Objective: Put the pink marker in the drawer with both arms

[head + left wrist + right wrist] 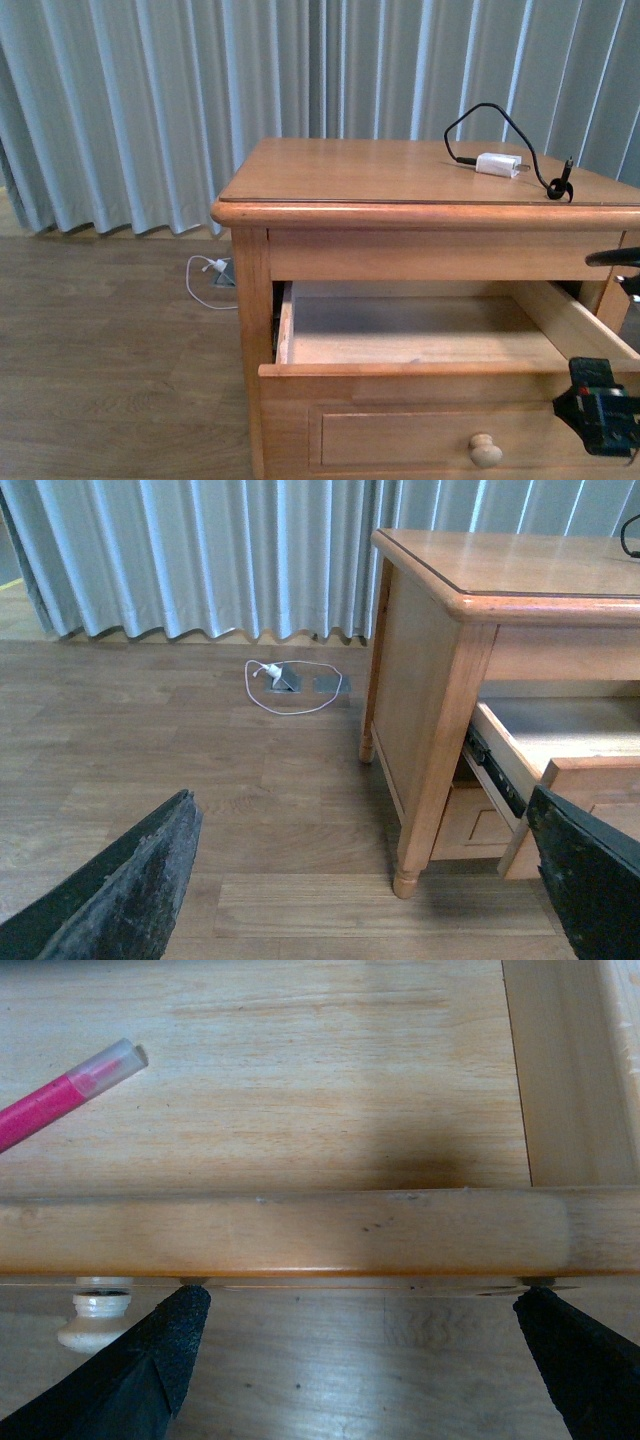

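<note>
Wooden nightstand (400, 170), honey-coloured, standing on wood-plank floor before pale blue-grey curtains (150, 100). The drawer (420, 335) is pulled out, its pale interior open to view; its front carries one small round knob (485, 450). The pink marker (65, 1095) lies flat on the drawer bottom, seen only in the right wrist view, with its clear capped end pointing away from the drawer's front rail and nothing touching it. The right gripper (360, 1360) hangs just outside the drawer front, fingers spread wide, empty, one fingertip (170, 1345) near the knob. The left gripper (370, 880) is off to the nightstand's side above the floor, fingers likewise wide apart, holding nothing. On the nightstand top: white charger block (497, 164) with black cable (510, 125). On the floor by the curtains: a white cable (290, 685) at a floor socket.
</note>
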You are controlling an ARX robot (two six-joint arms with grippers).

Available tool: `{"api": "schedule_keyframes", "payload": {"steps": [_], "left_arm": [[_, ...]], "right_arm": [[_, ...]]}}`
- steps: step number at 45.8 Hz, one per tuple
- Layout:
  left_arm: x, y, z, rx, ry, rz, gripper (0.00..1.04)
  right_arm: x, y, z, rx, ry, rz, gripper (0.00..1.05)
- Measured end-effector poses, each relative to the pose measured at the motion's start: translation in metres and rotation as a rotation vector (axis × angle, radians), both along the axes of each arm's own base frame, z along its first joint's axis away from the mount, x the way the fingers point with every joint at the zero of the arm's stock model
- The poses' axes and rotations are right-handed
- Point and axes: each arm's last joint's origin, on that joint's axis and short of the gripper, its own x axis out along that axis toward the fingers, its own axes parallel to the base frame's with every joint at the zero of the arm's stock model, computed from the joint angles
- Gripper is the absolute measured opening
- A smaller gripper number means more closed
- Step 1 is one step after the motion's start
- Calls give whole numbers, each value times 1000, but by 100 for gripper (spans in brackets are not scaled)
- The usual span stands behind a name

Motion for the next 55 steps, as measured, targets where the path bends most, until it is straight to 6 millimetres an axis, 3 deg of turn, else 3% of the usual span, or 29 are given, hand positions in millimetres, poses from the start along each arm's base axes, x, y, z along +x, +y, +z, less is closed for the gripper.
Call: {"api": "schedule_keyframes", "payload": {"steps": [33, 55], "left_arm": [[0, 0, 0, 0, 0, 0, 99], [0, 0, 0, 0, 0, 0, 99]], "right_arm": [[112, 22, -30, 60, -247, -85, 96], [117, 26, -44, 91, -330, -97, 96]]}}
